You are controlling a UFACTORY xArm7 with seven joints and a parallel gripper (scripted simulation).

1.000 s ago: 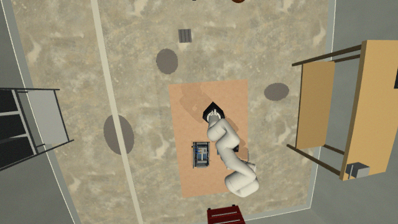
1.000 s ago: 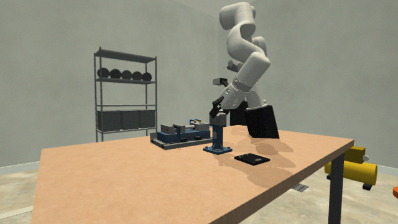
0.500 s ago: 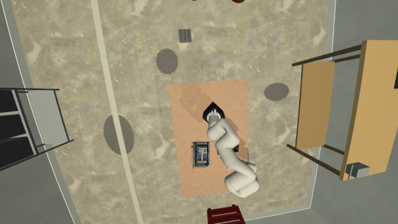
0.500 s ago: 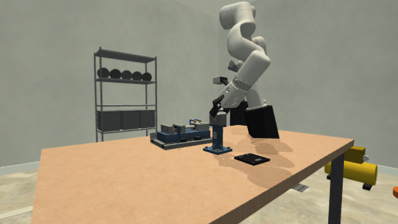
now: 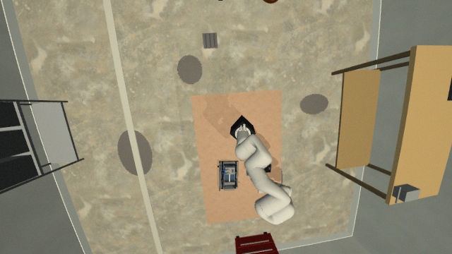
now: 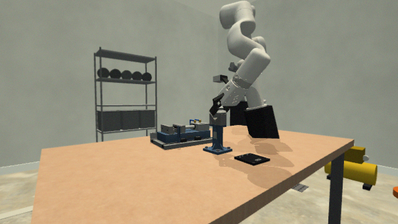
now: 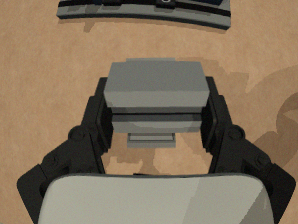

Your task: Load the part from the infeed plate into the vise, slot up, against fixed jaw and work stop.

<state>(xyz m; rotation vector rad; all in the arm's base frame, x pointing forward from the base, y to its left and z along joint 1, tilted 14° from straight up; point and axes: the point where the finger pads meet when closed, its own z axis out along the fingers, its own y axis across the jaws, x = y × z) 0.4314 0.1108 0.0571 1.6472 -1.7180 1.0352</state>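
Note:
The part is a grey block [image 7: 156, 86] held between the black fingers of my gripper [image 7: 156, 91], which is shut on its two sides. In the exterior view the gripper [image 6: 217, 109] holds the block [image 6: 216, 116] right at the top of the blue V-block [image 6: 217, 138]. I cannot tell whether the block still touches it. The black infeed plate [image 6: 252, 158] lies empty to the right. The slot's facing is not visible.
The arm's black base [image 6: 259, 121] stands behind the V-block. In the overhead view the vise [image 5: 228, 175] lies left of the arm on the tan table. A shelf rack [image 6: 125, 93] stands behind the table, and a yellow tank [image 6: 351, 168] lies on the floor at the right.

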